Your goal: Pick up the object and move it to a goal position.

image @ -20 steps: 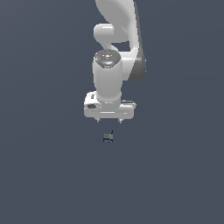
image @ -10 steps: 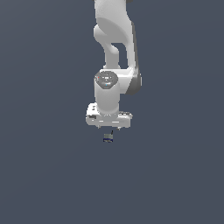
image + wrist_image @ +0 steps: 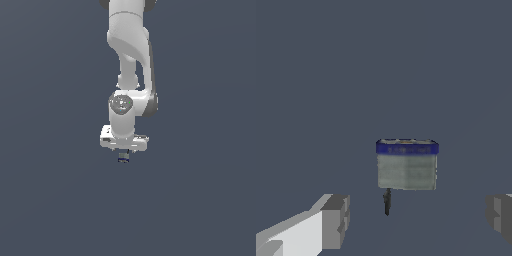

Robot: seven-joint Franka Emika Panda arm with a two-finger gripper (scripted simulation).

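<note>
The object (image 3: 123, 158) is a tiny whitish-grey box with a dark blue band, lying on the dark floor directly under the white hand. In the wrist view the object (image 3: 407, 165) shows its blue band along one side and a thin dark stub (image 3: 387, 201) at its edge. My gripper (image 3: 123, 152) hangs just above it, and most of the fingers are hidden behind the hand in the exterior view. In the wrist view the gripper (image 3: 417, 217) is open, its grey fingertips (image 3: 335, 220) wide apart on either side of the object and not touching it.
A plain dark blue-grey floor (image 3: 200, 200) spreads all around. The white arm (image 3: 131, 50) rises above the hand. No other object or marker shows.
The arm has lowered steadily, bringing the hand from well above the object to just over it. The object has not moved. The jaws stay open.
</note>
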